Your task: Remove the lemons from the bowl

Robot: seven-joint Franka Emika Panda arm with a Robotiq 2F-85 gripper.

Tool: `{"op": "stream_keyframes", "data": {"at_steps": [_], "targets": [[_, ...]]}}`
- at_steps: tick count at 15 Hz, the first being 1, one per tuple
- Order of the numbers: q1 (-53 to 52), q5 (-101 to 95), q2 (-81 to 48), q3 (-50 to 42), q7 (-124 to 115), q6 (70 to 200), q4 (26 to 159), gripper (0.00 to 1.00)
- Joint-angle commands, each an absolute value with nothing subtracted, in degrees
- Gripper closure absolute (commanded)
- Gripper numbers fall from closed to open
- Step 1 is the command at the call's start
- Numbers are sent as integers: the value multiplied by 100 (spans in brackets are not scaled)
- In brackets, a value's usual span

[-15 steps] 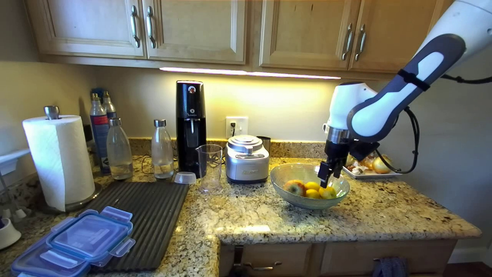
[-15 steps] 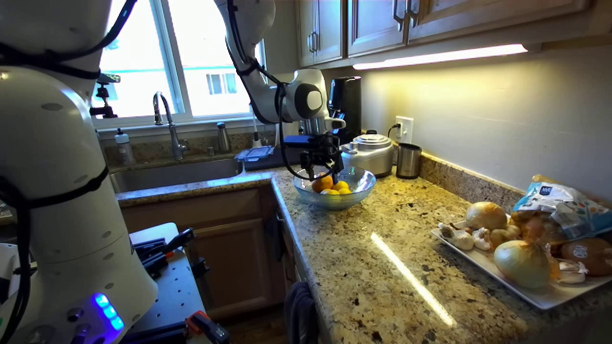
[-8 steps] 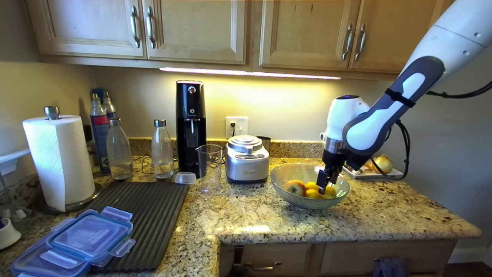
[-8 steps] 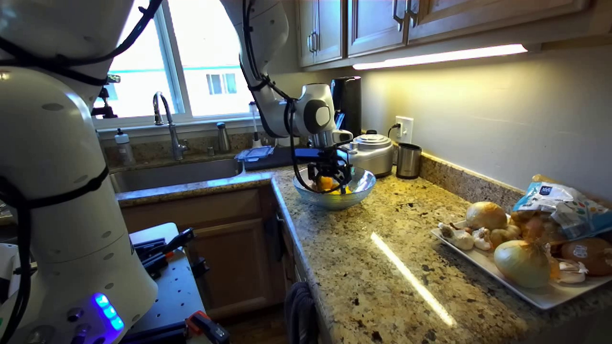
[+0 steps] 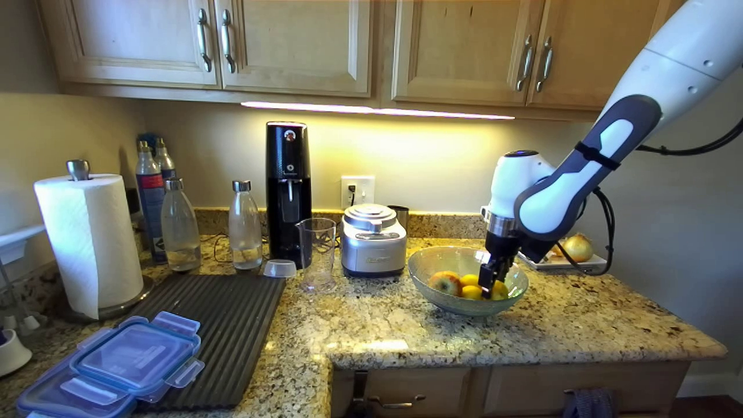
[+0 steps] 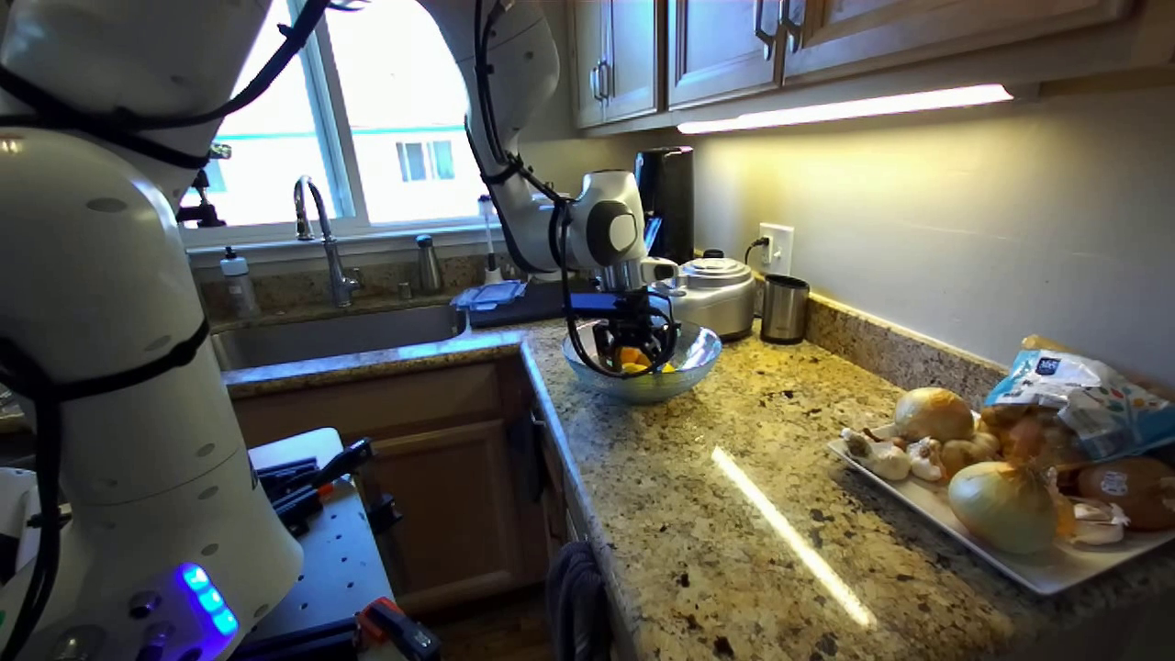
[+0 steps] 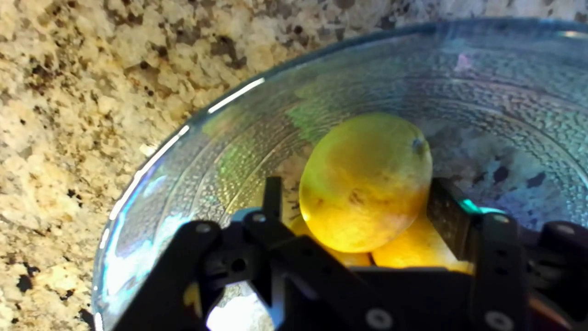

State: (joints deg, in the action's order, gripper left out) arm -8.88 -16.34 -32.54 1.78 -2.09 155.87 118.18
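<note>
Silver appliance (image 5: pixel 374 247), one: on the granite tabletop (image 5: pixel 371 319), well to the left of the claw (image 7: pixel 357 188) in an exterior view. Glass bowl (image 5: pixel 464 306), one, clear: around the claw's lower end. Apple-like fruit (image 5: pixel 444 283), one, red and yellow: in the bowl, left of the claw. Lemons (image 5: pixel 471 291), two: in the bowl, just left of the claw. Claw: jaws widely parted astride a third lemon (image 7: pixel 367 184) (presumed from its yellow skin); a gap shows at one flank, contact at the other is uncertain, no grip made. White tray (image 6: pixel 929 501), one, with onion (image 6: pixel 1002 505): right of the claw in both exterior views. Handling: the grasp appears to be the step in hand; centre the claw so both jaws meet the lemon together, squeeze gently lest it roll, then lift straight past the rim.
</note>
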Motion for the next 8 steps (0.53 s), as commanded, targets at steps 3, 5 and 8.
{"op": "stream_keyframes", "data": {"at_steps": [3,5,8], "targets": [[-946,-1650,-3127,60,-69,15751,11988,61],[-958,-1657,-3022,62,-75,15731,12068,65],[-995,-1674,-2645,58,-108,15600,12258,69]]}}
